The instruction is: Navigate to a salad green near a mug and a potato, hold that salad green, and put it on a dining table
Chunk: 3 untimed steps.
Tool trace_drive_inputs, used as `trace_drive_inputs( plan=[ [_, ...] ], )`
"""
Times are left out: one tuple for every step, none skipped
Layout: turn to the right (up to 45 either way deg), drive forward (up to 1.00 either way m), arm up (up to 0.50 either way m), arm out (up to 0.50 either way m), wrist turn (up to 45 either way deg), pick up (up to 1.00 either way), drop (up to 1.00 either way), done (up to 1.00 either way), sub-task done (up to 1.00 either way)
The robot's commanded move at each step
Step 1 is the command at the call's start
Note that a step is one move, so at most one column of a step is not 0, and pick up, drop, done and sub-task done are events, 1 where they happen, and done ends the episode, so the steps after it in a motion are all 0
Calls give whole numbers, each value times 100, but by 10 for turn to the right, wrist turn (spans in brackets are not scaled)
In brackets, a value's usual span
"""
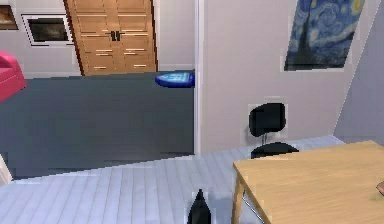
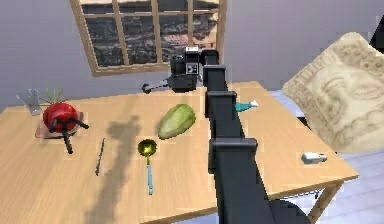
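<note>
Lying flat on the wooden dining table [image 2: 120, 185], the salad green [image 2: 176, 121] is apart from the gripper [image 2: 150, 87]. The gripper hangs beyond the green, toward the window [image 2: 150, 35], with the window behind it and nothing held. I cannot tell how its jaws stand. The arm [image 2: 230, 130] runs just right of the green, a ladle [image 2: 148, 160] lies nearer than it, and a red round thing [image 2: 60, 115] sits well to its left. With no mug or potato by the green, placing looks finished. The next move calls for drawing the arm back without brushing the green.
</note>
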Motion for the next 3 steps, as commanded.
trace_drive_inputs(
  plan=[
    [0,0,4,0,0,0,0,0,0],
    [0,0,0,-8,0,0,0,0,0],
    [0,0,0,0,0,0,0,100,0]
  ],
)
